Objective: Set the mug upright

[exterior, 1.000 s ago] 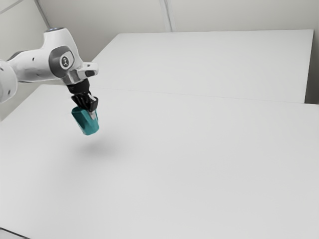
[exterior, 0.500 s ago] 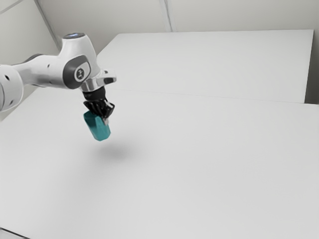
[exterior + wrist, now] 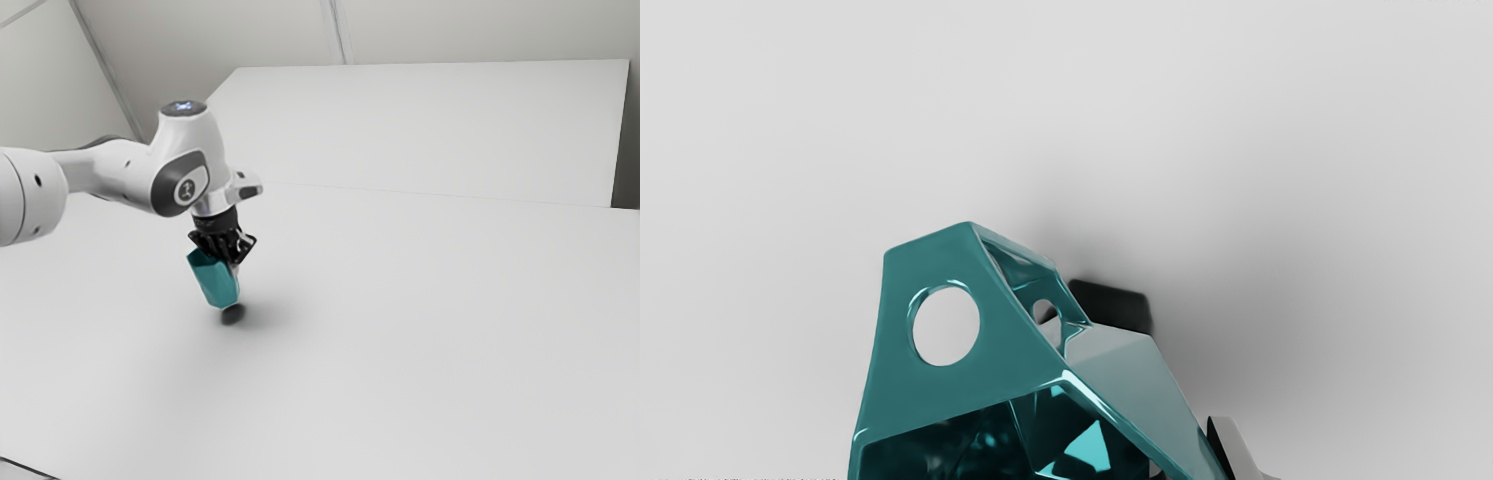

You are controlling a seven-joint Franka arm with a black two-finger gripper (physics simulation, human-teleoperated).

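In the exterior view my gripper holds the teal faceted mug by its upper side. The mug leans, its bottom slanting toward the exterior view's right and close above the tabletop, over a small dark shadow. In the wrist view the mug shows its dark open mouth and a pierced handle with round holes. A light grey fingertip of my gripper lies at the mug's wall; the other finger is hidden by the mug.
The white table spreads around the mug. A pale panel lies beyond it at the back, and a dark thin edge crosses the exterior view's lower left corner.
My arm has moved toward the exterior view's right and downward, carrying the mug closer to the table. The mug stays tilted, and its shadow has become small and dark beneath it.
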